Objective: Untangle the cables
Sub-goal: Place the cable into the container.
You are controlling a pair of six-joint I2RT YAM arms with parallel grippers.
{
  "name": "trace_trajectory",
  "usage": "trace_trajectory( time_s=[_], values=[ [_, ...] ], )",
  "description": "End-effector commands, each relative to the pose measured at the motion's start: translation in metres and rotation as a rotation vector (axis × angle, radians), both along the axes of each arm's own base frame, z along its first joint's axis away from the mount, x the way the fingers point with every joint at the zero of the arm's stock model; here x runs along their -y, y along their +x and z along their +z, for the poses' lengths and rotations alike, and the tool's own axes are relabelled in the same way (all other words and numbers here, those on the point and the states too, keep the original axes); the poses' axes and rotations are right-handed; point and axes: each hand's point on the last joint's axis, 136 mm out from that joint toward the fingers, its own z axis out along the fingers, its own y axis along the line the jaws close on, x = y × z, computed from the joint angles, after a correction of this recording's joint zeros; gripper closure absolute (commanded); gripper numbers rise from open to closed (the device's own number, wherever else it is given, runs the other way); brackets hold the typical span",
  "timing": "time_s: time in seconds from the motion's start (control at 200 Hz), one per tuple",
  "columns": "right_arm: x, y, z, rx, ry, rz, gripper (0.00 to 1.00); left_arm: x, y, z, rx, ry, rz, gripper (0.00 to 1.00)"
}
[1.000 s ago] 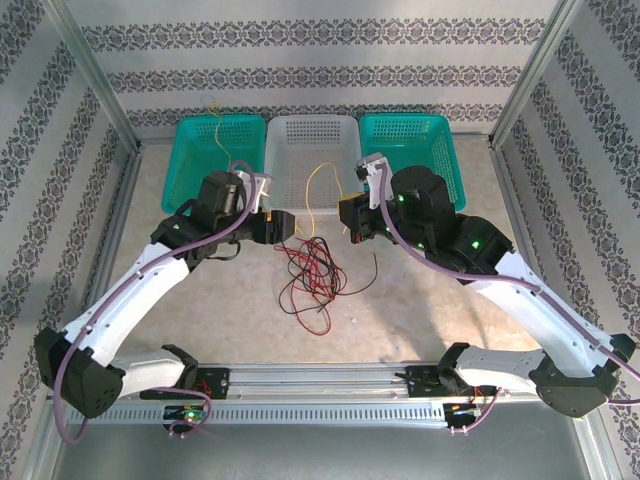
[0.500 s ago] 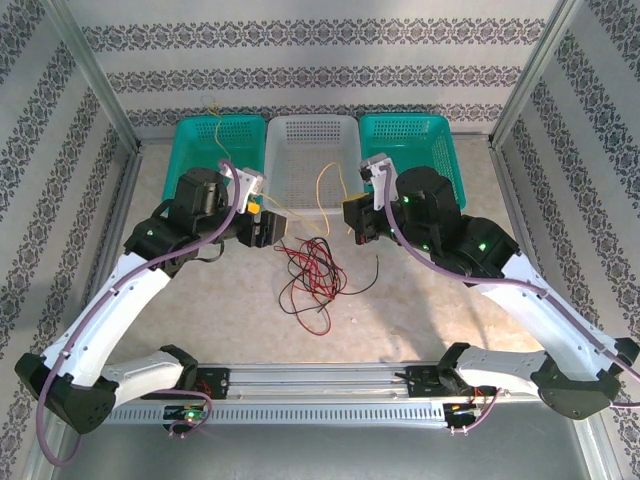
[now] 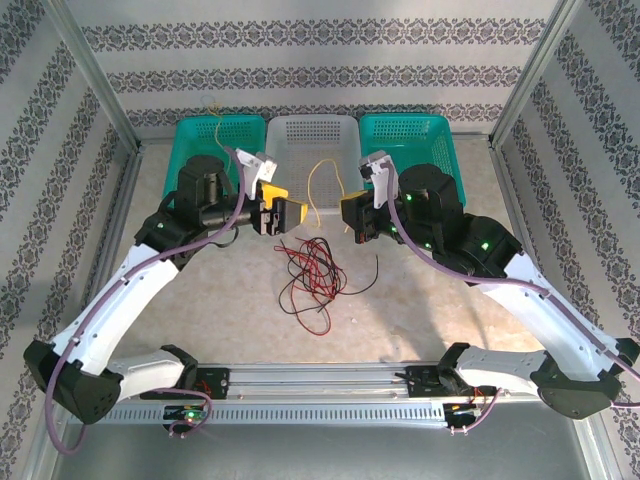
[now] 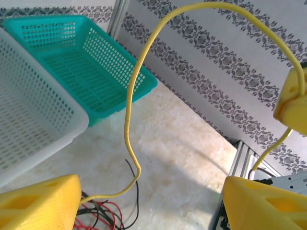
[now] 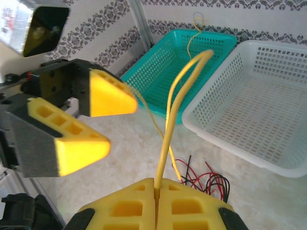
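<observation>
**Right gripper** (image 3: 347, 210) – clenched on the yellow cable (image 3: 310, 188). In the right wrist view its two yellow fingers (image 5: 192, 208) meet at the bottom centre of the frame (image 5: 156, 184), and the cable (image 5: 169, 124) rises straight out of the seam between them.

**Left gripper** (image 3: 288, 212) – released. In the left wrist view its fingers sit in the two bottom corners with a wide gap between them (image 4: 151, 191). The yellow cable (image 4: 128, 110) arches high across that gap and touches neither finger. In the right wrist view this gripper (image 5: 103, 125) is at left of frame, jaws apart, with a thin run of the yellow cable passing just beside its upper finger.

**Task items** – the yellow cable loops between the two grippers, at centre of the top view, in front of the white basket (image 3: 300, 145). The red and black cables (image 3: 308, 275) lie in a loose tangle on the table (image 3: 420, 310), just below both grippers. A second yellow cable (image 3: 216, 128) sits in the teal basket at upper left (image 3: 195, 150).

**Surroundings** – a second teal basket (image 3: 415, 145) stands at upper right, touching the white one. Both arms reach in over the table from the bottom corners. Whether the yellow cable's lower end runs into the tangle cannot be told.
</observation>
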Motion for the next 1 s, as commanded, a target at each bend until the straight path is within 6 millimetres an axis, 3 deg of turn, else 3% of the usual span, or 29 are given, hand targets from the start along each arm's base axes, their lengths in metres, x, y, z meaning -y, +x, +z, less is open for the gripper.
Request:
trace_trajectory(
  time_s=[0.0,0.16,0.37,0.69,0.829,0.994],
  values=[
    [-0.003,-0.001,0.017,0.024,0.045,0.011,0.94,0.002,0.004,0.016,0.060,-0.013,-0.011,0.23],
    [0.002,-0.001,0.019,0.034,0.049,0.001,0.93,-0.039,0.021,-0.001,0.062,0.105,0.196,0.23],
    [-0.011,0.000,0.015,0.005,0.065,0.038,0.94,-0.007,0.001,0.011,0.023,-0.083,0.011,0.29],
    [-0.022,-0.003,0.014,-0.025,0.114,0.076,0.94,0.025,0.020,-0.006,-0.028,-0.122,-0.042,0.40],
    [-0.025,-0.005,0.010,-0.039,0.117,0.088,0.93,0.033,0.022,-0.016,-0.052,-0.116,-0.061,0.57],
    [-0.013,-0.002,0.011,-0.013,0.101,0.048,0.93,0.026,0.024,-0.026,-0.043,-0.068,-0.015,0.96]
  ],
)
